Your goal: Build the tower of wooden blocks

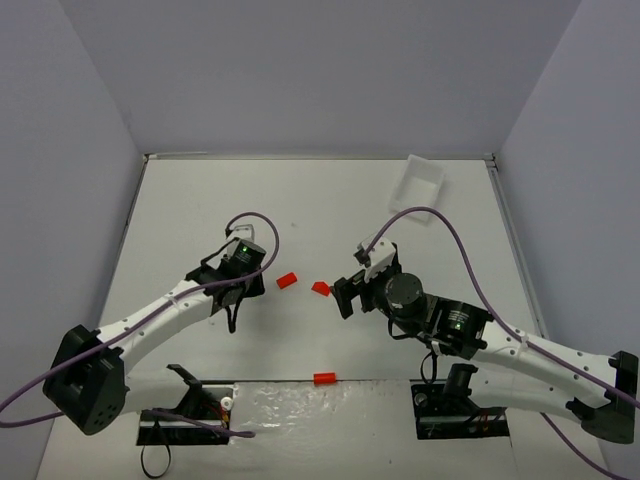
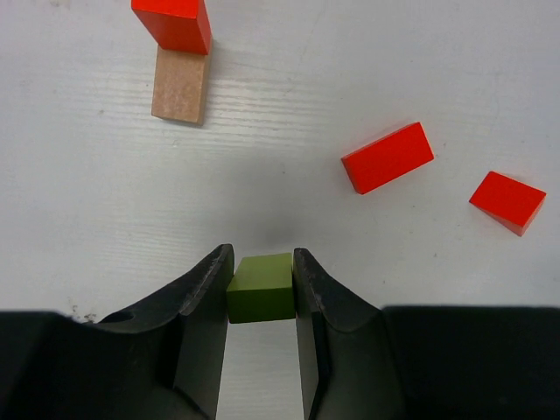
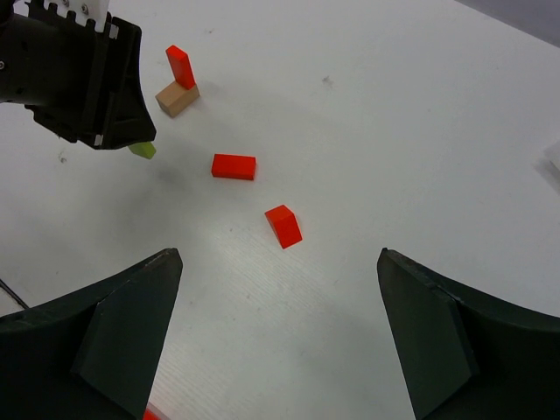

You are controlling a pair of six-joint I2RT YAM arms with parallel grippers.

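The left claw (image 2: pixel 262 258) - jaws nearly closed - pinches a green block (image 2: pixel 261 290); the right claw (image 3: pixel 278 262) gapes wide, angled downward.

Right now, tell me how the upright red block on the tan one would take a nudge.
Likely tips easily: the red block stands on its narrow end on the tan block. Probably rigid and light, being a small wood piece. Flat faces suggest it would topple, not roll.

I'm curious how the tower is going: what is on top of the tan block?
One red block stands on end on the tan block, with nothing above it. The part of the tan block's top under the red one is covered.
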